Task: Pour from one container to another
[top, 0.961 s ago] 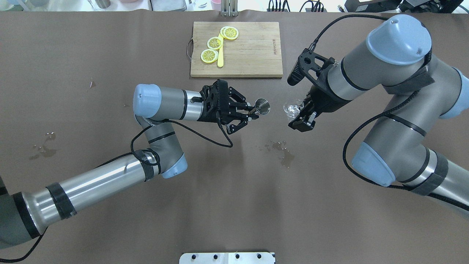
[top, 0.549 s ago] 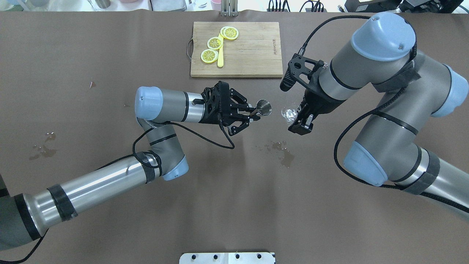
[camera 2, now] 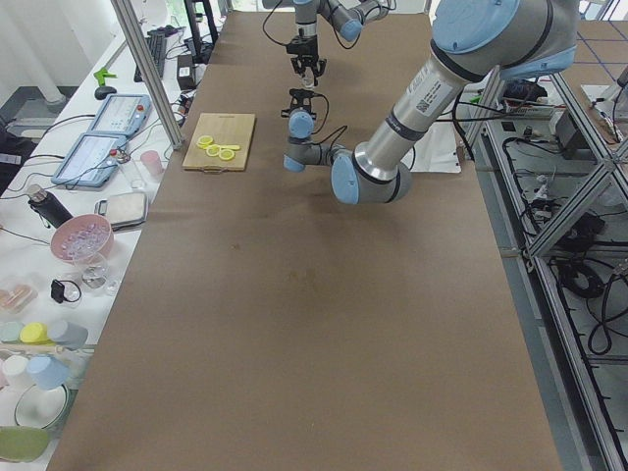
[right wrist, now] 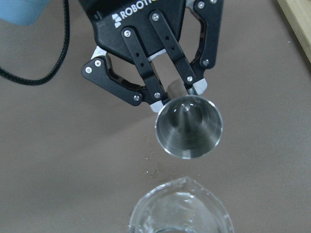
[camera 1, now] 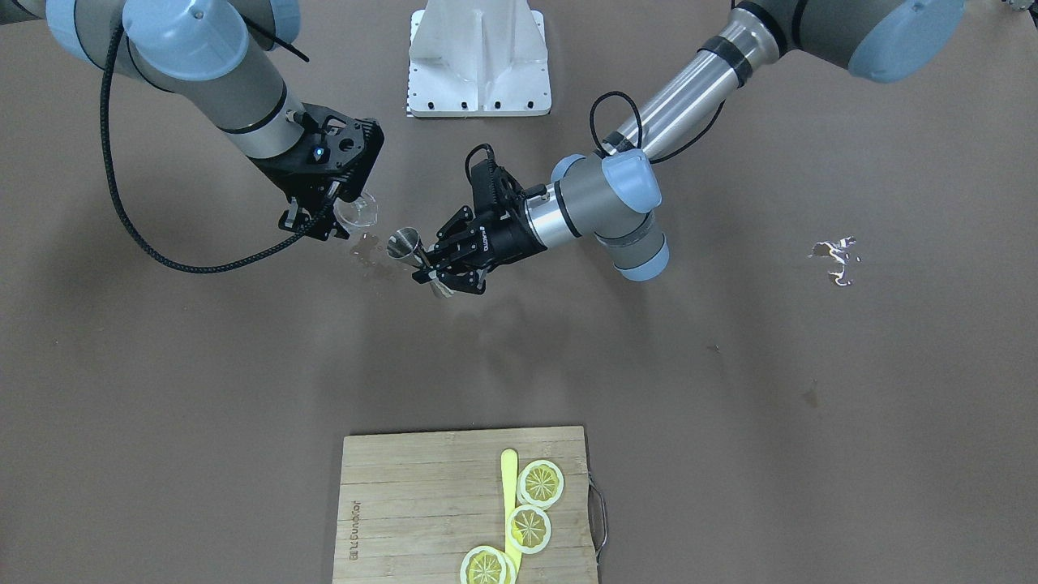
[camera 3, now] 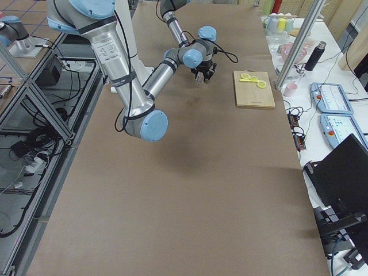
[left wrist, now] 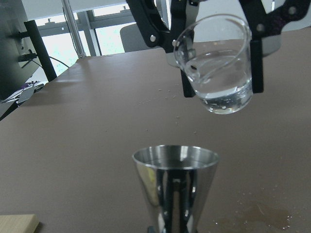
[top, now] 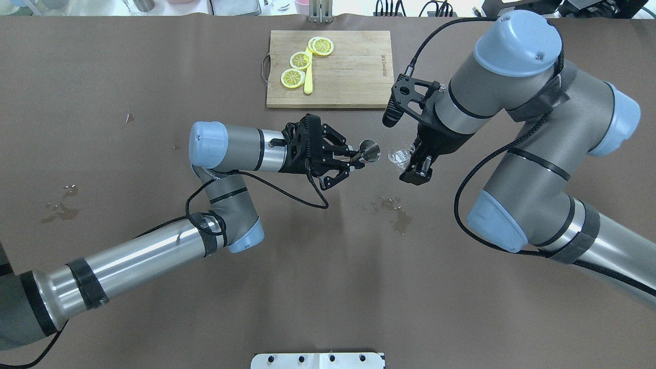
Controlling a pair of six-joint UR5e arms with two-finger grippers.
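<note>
**Op A:** What am I holding in the left end effector [top: 356, 155]?

**Op B:** I see its fingers clamped on the narrow middle of the steel jigger [top: 369, 150]. The jigger is mouth up and held off the surface [top: 328, 287], roughly mid-surface on my overhead view.

**Op A:** And the right end effector [top: 411, 165]?

**Op B:** It is closed around the clear glass beaker [top: 401, 154], which sits at 3 o'clock of the jigger, just beside it but not touching. On my left wrist view the beaker hangs at 1 o'clock above the jigger's rim. It is slightly tilted, with some clear liquid in its bottom.

**Op A:** Is there anything inside the jigger?

**Op B:** I cannot tell. My right wrist view shows only a shiny cone.

**Op A:** What else do I have nearby?

**Op B:** There is a wet patch [top: 394, 210] on the surface at 6 o'clock of the beaker. At 12 o'clock is a wooden cutting board [top: 353, 77] carrying lemon slices [top: 301, 60] and a yellow utensil [top: 308, 82].
</note>
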